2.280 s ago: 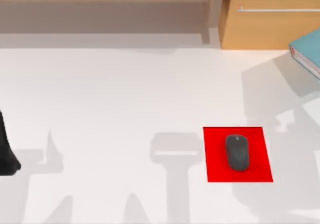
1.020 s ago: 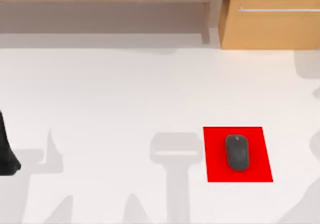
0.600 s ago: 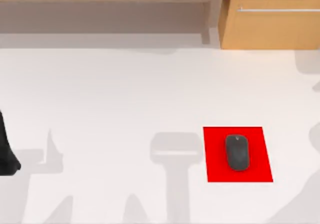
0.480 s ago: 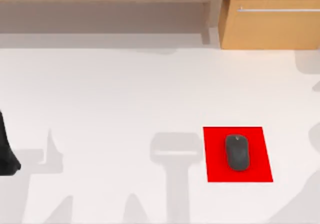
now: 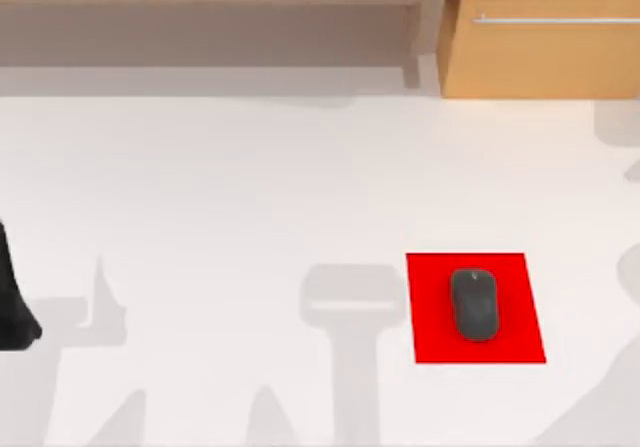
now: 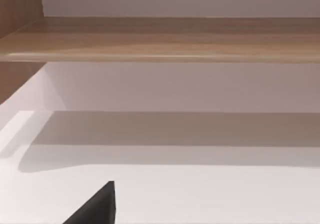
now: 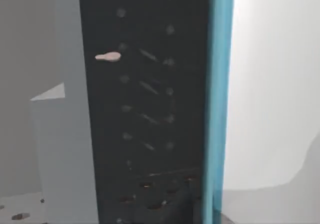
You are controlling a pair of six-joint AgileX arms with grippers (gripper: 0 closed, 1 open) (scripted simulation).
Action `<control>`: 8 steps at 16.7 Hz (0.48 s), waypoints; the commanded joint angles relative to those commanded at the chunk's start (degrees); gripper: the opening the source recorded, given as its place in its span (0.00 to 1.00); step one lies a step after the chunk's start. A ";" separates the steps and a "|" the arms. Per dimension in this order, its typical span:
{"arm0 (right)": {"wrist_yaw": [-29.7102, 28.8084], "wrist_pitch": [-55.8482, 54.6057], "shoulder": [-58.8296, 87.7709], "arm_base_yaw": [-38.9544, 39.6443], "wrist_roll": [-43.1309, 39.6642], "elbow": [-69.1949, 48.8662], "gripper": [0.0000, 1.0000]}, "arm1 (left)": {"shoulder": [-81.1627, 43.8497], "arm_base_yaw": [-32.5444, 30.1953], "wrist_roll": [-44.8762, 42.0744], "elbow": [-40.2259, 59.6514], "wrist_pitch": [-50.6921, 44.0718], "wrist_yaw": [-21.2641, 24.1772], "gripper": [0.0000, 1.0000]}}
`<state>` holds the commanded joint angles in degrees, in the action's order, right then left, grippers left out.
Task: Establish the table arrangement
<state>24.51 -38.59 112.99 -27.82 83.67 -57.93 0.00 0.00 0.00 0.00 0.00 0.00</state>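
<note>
mouse on red mat, white table.

The left arm is a black shape cut off by the left edge of the top view, so its pincer cannot be made out. The wooden shelf and the drawer are cut off by the upper edge. In the right wrist view, a dark panel with a teal edge sits too close to tell what it is.
</note>
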 joint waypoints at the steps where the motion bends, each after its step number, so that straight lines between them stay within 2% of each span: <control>1: 0.00 0.00 0.00 0.00 0.00 0.00 0.83 | 0.00 0.00 0.00 0.00 0.00 0.00 1.00; 3: 0.00 0.00 0.00 0.00 0.00 0.00 0.98 | 0.00 0.00 0.00 0.00 0.00 0.00 1.00; 8: 0.00 0.00 0.00 0.00 0.00 0.00 1.00 | 0.00 0.00 0.00 0.00 0.00 0.00 1.00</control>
<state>24.51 -38.59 112.99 -27.82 83.67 -57.93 0.00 0.00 0.00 0.00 0.00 0.00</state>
